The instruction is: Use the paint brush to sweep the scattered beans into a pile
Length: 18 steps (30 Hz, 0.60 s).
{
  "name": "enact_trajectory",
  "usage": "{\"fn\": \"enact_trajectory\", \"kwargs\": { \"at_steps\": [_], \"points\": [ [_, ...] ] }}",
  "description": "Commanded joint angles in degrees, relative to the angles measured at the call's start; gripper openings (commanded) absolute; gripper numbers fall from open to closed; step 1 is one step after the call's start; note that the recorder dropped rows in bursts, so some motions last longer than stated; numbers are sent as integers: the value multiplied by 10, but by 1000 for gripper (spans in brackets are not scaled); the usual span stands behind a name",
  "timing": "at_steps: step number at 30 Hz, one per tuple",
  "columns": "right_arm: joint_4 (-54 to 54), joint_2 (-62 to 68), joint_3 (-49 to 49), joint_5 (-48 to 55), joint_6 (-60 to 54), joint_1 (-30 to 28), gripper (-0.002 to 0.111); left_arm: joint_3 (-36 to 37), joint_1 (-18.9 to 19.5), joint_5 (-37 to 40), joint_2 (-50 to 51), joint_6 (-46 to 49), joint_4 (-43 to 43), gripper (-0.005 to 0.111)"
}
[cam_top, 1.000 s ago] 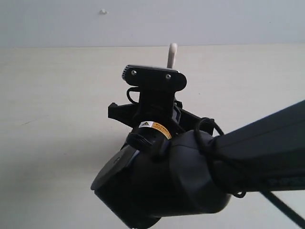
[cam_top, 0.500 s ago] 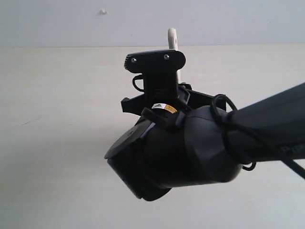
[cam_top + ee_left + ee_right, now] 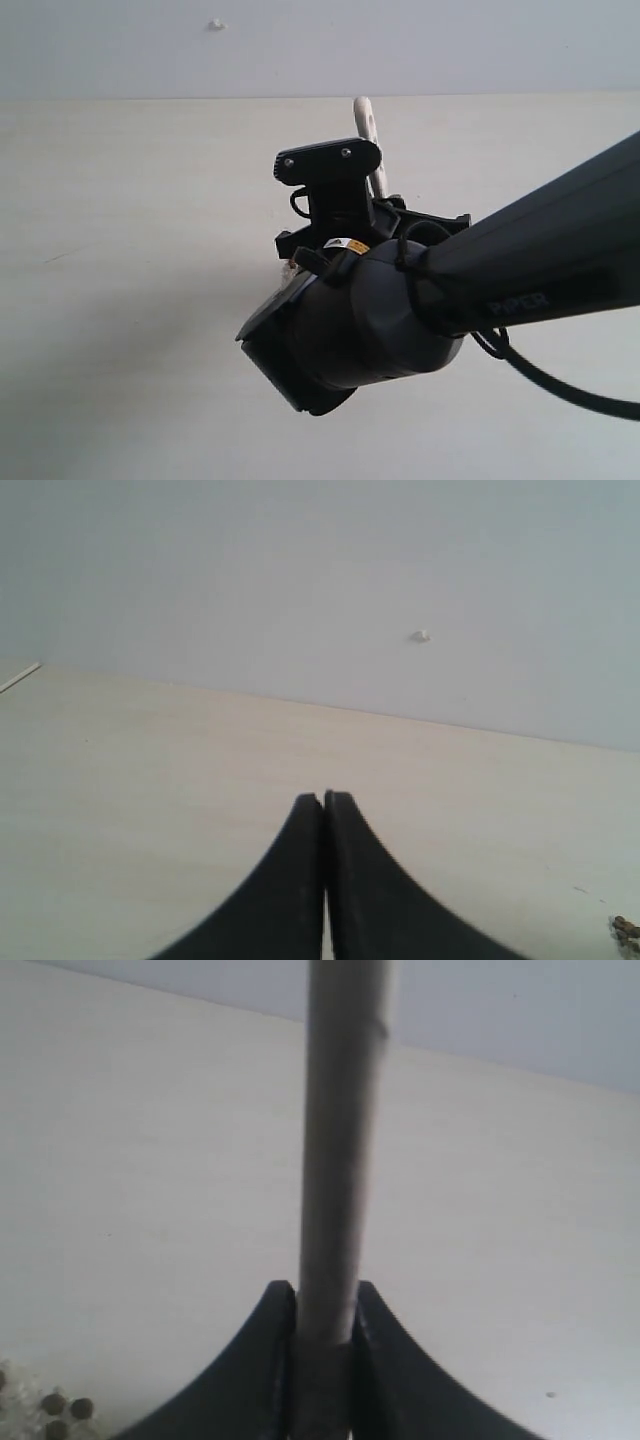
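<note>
Brush first: where is the paint brush?

In the right pincer. Its two black fingers are clamped on the pale wooden handle, one on each side, and the handle stands up from between them, its end well above the surface.

Can you see the bristles?

No. The exterior view shows only the rounded end of the handle, with its hole, sticking up above the black camera mount. The right arm covers everything below that.

And the left pincer?

Pressed together, tip against tip, with nothing between the fingers. Bare pale surface lies in front of it.

Where are the beans?

A few small dark round ones lie on the surface just beside the right pincer, among whitish crumbs. The right wrist view cuts the cluster off, so I cannot tell how large it is. The left wrist view catches a clump of brown beans at the rim of its picture.

Does the brush touch them?

I cannot tell, because the head is hidden.

Anything else?

A plain pale wall stands behind the surface, with one small white spot on it.
</note>
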Motion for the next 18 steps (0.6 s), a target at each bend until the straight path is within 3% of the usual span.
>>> {"fn": "enact_trajectory", "kwargs": {
  "at_steps": [1, 18],
  "points": [
    [-43, 1, -3, 48, 28, -3, 0, 0, -4, -2, -4, 3, -2, 0],
    [-82, 0, -3, 93, 69, -3, 0, 0, -4, -2, -4, 3, -2, 0]
  ]
}}
